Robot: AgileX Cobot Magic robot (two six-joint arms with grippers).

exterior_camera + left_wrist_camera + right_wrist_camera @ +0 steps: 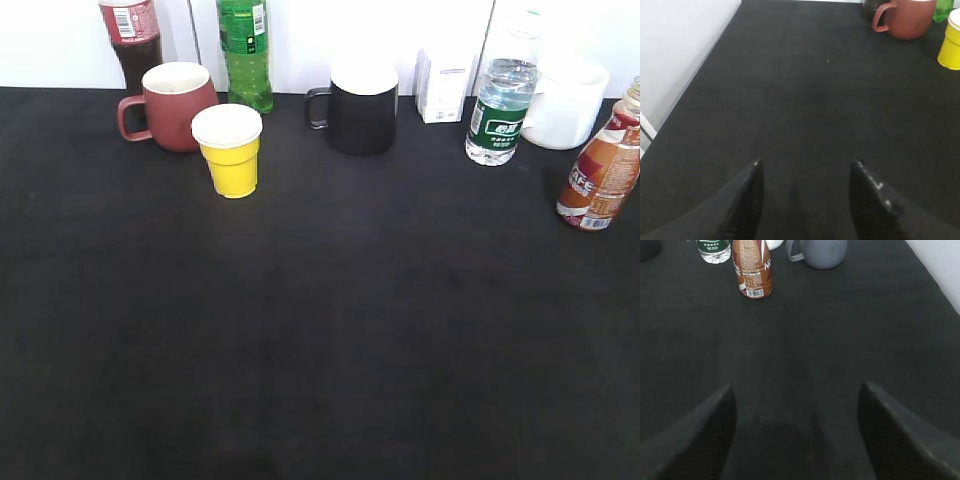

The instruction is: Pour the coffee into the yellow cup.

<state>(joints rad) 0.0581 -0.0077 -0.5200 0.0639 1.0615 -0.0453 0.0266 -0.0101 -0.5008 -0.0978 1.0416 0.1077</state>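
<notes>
Coffee [602, 170] stands at the far right of the black table [320, 350] in its small bottle, whose cap and right side are cut off by the frame edge in the exterior view. From the right wrist view only its lower body and label show; the top runs out of frame. The yellow cup [230, 152] sits upright toward the back left, just in front of the maroon mug [170, 105] and well apart from the coffee; the left wrist view catches only a slice of it at the right border.

Behind the mug, a cola bottle [131, 40] and a green bottle [246, 50] are cropped at the top. The black mug [360, 105] stands mid-back. A water bottle [500, 110] stands near the coffee, its cap washed out against the bright wall. A grey mug [822, 251] beside the coffee is cut at the top in the right wrist view.

Neither arm appears in the exterior view. The left end effector [807, 200] is spread open over bare table, gripping nothing; the right end effector [797, 440] is likewise wide open and holding nothing. The whole front and middle of the table lies free, with the table's left edge visible in the left wrist view.
</notes>
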